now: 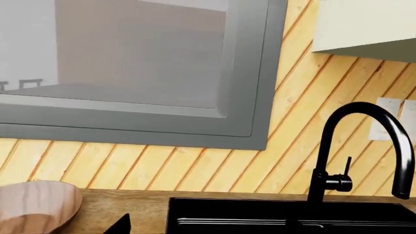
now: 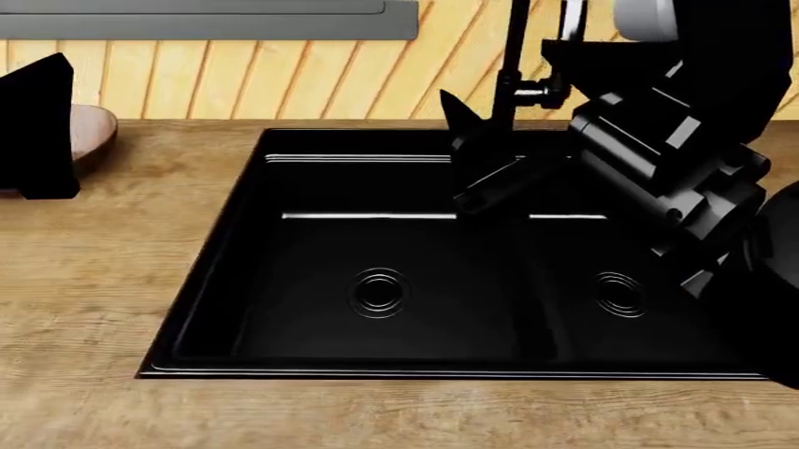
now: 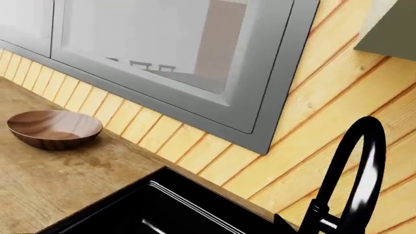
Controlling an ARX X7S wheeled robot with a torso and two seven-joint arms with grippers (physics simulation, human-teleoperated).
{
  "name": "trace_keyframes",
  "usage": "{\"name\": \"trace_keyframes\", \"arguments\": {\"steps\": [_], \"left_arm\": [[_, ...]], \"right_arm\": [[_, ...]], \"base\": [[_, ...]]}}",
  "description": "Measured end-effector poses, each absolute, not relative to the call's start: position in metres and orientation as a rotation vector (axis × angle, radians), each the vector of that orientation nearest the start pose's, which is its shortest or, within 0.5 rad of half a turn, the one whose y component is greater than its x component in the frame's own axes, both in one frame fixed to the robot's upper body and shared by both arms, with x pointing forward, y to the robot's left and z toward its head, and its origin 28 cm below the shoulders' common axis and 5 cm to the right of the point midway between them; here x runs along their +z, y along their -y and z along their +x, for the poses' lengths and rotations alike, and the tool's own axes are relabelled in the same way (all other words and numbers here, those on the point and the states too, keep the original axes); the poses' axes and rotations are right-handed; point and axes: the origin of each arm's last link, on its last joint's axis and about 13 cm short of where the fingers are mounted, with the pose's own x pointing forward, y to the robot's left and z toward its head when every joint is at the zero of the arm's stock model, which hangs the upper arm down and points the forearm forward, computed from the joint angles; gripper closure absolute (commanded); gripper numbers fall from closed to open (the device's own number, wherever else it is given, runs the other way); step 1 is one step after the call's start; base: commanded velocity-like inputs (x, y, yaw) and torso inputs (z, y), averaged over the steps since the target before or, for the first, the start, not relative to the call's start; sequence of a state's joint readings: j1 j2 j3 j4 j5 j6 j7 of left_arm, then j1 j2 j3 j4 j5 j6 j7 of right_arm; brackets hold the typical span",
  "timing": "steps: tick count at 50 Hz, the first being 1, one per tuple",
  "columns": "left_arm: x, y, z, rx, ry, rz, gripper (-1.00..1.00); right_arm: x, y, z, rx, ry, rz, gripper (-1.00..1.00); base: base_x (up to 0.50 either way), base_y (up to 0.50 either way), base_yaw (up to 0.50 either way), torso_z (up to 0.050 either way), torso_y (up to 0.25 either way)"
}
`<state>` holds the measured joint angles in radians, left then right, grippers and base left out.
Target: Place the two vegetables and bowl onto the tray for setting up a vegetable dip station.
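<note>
The right gripper (image 2: 481,154), jaws spread and empty, hangs tilted over the sink (image 2: 225,271); the left gripper's (image 2: 37,126) state is unclear beside the bowl (image 2: 94,131).

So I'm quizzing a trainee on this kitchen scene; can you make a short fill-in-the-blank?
1. The wooden bowl stands on the ____.
2. The faucet and the sink are both coloured ____.
3. The sink has ____ basins.
4. In the head view, the right gripper hangs over the ____.

Missing words: countertop; black; two; sink

No legible text, labels, brands or numbers on any visible surface.
</note>
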<state>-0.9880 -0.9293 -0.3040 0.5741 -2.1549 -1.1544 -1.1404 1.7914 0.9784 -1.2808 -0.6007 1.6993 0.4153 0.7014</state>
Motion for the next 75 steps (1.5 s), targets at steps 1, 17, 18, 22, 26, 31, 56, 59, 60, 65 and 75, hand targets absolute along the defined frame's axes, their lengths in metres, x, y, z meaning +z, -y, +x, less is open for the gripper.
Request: {"name": "trace_keyframes", "arguments": {"steps": [1,17,18,22,26,31,56,59,60,65,75], "left_arm": [[0.334,-0.296,0.148,-0.102,0.143,-0.098,-1.0],[0.334,-0.296,0.148,-0.101,0.143,-0.099,-1.0],[0.334,-0.296,0.147,-0.101,0.143,-0.099,-1.0],[0.334,-0.296,0.147,-0.101,0.143,-0.099,-1.0],[0.334,-0.296,0.147,-0.101,0.143,-0.099,-1.0],[0.334,-0.297,0.147,-0.101,0.143,-0.1,-1.0],[0.332,-0.296,0.147,-0.1,0.143,-0.105,-1.0],[0.332,-0.296,0.147,-0.1,0.142,-0.104,-1.0],[0.332,-0.296,0.148,-0.099,0.141,-0.104,-1.0],[0.331,-0.297,0.148,-0.098,0.139,-0.103,-1.0],[0.329,-0.297,0.149,-0.09,0.131,-0.095,-1.0]], "right_arm": [[0.33,0.105,0.208,0.477,0.143,-0.221,-1.0],[0.329,0.106,0.208,0.476,0.143,-0.218,-1.0],[0.329,0.106,0.208,0.476,0.143,-0.218,-1.0],[0.329,0.106,0.208,0.476,0.143,-0.217,-1.0],[0.329,0.106,0.208,0.476,0.142,-0.217,-1.0],[0.328,0.106,0.208,0.476,0.141,-0.216,-1.0],[0.326,0.107,0.21,0.467,0.137,-0.209,-1.0],[0.325,0.107,0.21,0.467,0.139,-0.21,-1.0],[0.325,0.107,0.21,0.467,0.139,-0.21,-1.0],[0.323,0.107,0.21,0.468,0.138,-0.211,-1.0],[0.32,0.106,0.211,0.463,0.13,-0.215,-1.0]], "base": [[0.0,0.5,0.0,0.0,0.0],[0.0,0.5,0.0,0.0,0.0],[0.0,0.5,0.0,0.0,0.0],[0.0,0.5,0.0,0.0,0.0],[0.0,0.5,0.0,0.0,0.0],[0.0,0.5,0.0,0.0,0.0],[0.0,0.27,0.0,0.0,0.0],[0.0,0.5,0.0,0.0,0.0],[0.0,0.5,0.0,0.0,0.0],[0.0,0.5,0.0,0.0,0.0],[0.0,0.3,0.0,0.0,0.0]]}}
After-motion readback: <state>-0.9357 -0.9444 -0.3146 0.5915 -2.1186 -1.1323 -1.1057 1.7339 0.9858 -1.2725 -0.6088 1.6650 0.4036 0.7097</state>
